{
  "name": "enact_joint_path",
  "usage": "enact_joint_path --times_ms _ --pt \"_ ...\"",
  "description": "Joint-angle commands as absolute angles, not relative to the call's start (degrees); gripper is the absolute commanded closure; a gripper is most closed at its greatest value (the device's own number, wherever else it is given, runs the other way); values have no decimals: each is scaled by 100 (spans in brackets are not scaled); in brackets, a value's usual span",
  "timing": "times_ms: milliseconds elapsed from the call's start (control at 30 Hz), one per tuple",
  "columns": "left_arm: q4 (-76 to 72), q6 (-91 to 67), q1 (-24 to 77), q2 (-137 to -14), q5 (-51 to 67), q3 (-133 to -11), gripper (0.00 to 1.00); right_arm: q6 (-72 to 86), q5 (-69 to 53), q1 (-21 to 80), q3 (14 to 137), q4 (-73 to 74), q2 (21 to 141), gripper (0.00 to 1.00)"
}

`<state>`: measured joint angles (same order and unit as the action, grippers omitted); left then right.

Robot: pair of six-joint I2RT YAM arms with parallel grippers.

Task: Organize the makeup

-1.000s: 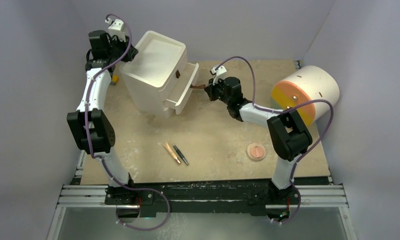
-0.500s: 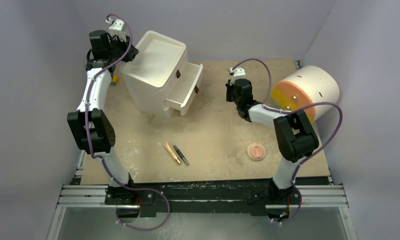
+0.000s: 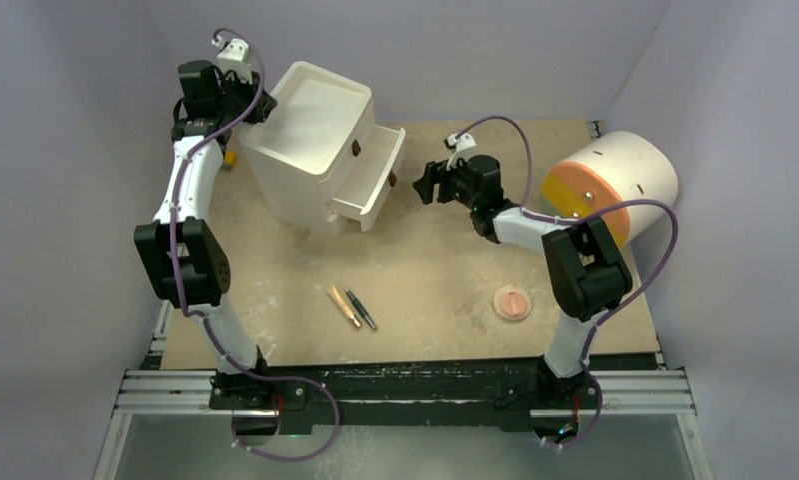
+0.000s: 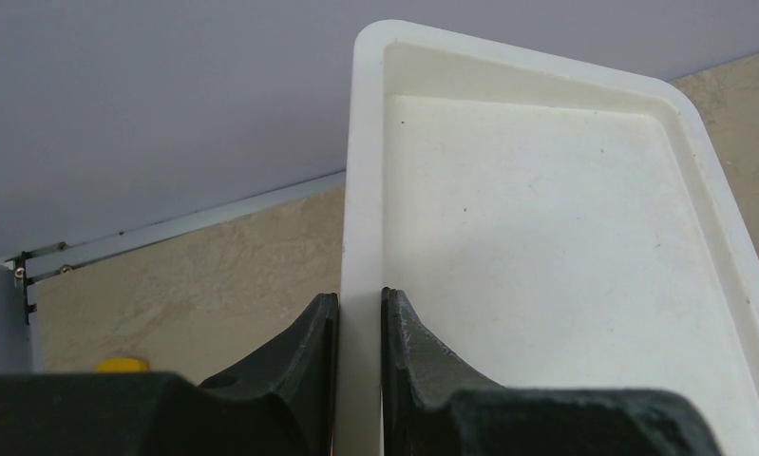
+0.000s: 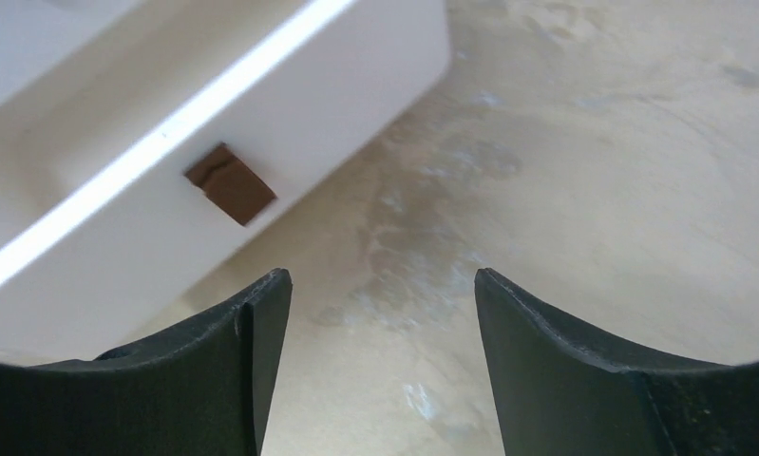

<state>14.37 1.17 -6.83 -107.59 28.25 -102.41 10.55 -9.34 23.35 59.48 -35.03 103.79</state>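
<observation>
A white three-drawer cabinet with brown knobs (image 3: 310, 150) is set at the rear left of the tan board surface (image 3: 445, 270). Its front is turned toward the right arm, and one of its drawers is pulled partly out. What lies in that drawer cannot be told from above. The recessed top tray (image 4: 546, 247) of the cabinet is seen from the left wrist as plain white plastic. Its raised rim (image 4: 361, 171) is pinched between the two dark fingers of the left end effector (image 4: 359, 304) at the cabinet's rear left corner. A small yellow object (image 3: 230, 158), too small to identify, is seen on the surface just left of the cabinet.

The right end effector (image 3: 425, 184) is held just beside the open drawer with its fingers spread wide and nothing between them. A brown knob (image 5: 230, 183) on the white drawer front is seen ahead of the left finger in the right wrist view, apart from it.

A large white cylinder with an orange-yellow face (image 3: 610, 185) is laid on its side at the right edge, behind the right arm.

The makeup is found on open surface toward the near edge, well apart from the cabinet. A tan pencil-like stick (image 3: 343, 305) and a dark pencil-like stick (image 3: 361, 309) are laid side by side near the middle. A round pink compact (image 3: 512, 302) is placed to their right, near the right arm's elbow.
</observation>
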Motion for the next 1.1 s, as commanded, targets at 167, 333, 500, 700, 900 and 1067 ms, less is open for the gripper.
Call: enact_joint_path --times_ms 167,333,500,700,900,1067 --pt "2398 114 -457 -11171 2925 -10044 100 1658 -2789 2364 6989 -4112 11240 31" --pt "2400 131 -457 -11164 2914 -10046 100 1946 -3141 2364 7252 -4254 11531 37" --pt "2399 123 -457 -11201 2920 -10063 100 1981 -3321 2364 7448 -4209 11645 42" --pt "2399 123 -457 -11197 2919 -10061 100 2133 -3499 2364 7654 -4311 11814 47" --pt "2399 122 -458 -11197 2921 -10063 100 2183 -3580 2364 7827 -4243 11939 52" --pt "2402 123 -458 -11193 2923 -10055 100 2195 -3602 2364 7857 -4240 12008 56"
